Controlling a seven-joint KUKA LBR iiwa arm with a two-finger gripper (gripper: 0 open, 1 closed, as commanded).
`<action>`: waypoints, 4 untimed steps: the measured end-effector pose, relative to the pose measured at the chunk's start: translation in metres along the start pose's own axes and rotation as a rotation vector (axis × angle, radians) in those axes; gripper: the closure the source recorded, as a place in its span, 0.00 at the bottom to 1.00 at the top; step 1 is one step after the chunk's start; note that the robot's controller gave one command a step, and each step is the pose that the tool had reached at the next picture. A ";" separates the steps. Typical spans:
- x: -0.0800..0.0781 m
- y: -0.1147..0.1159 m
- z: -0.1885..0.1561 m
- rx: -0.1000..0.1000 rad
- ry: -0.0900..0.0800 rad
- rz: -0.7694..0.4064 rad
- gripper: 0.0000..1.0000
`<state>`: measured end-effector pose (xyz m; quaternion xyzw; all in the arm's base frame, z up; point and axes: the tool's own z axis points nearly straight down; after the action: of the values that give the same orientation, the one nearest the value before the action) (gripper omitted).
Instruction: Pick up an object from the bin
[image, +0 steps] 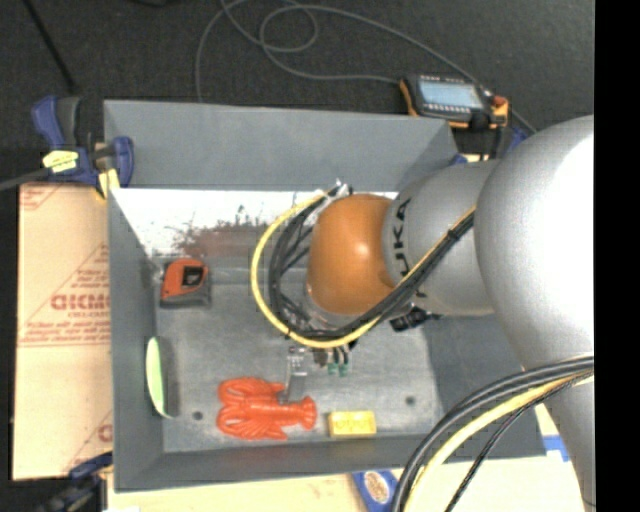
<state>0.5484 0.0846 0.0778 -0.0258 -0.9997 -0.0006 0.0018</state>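
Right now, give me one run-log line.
gripper over red toy lobster | yellow block right of lobster | orange tape measure upper left

Concealed under the orange wrist cover (345, 265), up and right of the red lobster toy (262, 410): most of the pincer (297, 388), plus a stretch of bin floor (200, 340). Overlapped by the pincer tip: upper edge of the lobster; contact not determinable. Too small to read: print on the yellow block (351, 423) just right of the lobster. Seen edge-on against the wall, left of the lobster: pale green flat item (155, 375), kind not determinable. Illegible: label of the orange-and-black tape measure (186, 281), up and left of the lobster.
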 end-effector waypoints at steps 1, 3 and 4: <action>0.036 -0.008 0.003 0.001 -0.013 -0.043 0.00; 0.043 0.060 0.006 -0.001 -0.008 -0.022 1.00; 0.043 0.060 0.006 -0.001 -0.008 -0.021 1.00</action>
<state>0.5087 0.1465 0.0718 -0.0153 -0.9999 -0.0011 -0.0020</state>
